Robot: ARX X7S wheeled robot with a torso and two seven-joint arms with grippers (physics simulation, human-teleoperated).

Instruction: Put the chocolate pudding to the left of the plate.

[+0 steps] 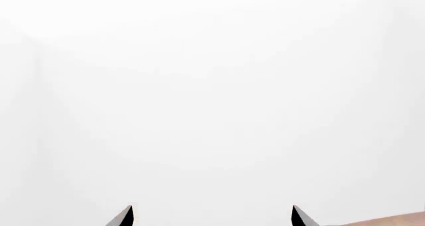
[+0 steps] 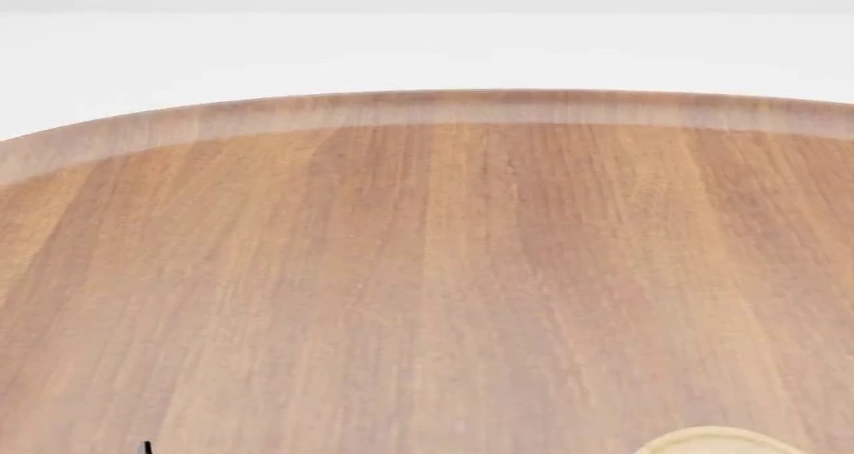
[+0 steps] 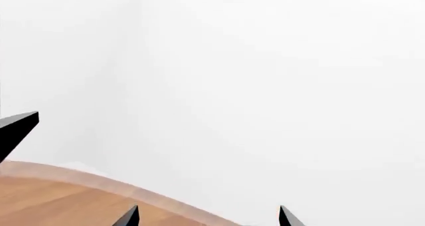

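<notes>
- worktop (image 2: 400, 274): warm brown wood, streaky grain, paler band along the rim
- plate (image 2: 721, 442): pale cream-tan
- left tool (image 1: 212, 217) and right tool (image 3: 207, 217): black tips

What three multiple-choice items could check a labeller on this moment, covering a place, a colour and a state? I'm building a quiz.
1. Where in the head view does the plate show?
A. bottom edge, right of centre
B. top left
C. centre

2. What colour is the table?
A. black
B. warm brown wood
C. green

3. How does the left tool stand in its wrist view?
A. shut on the pudding
B. shut on a mug
C. tips apart, nothing between

Answers: 1 A, only a pale rim peeks in there; 2 B, wood grain shows; 3 C, white wall shows between the tips.
</notes>
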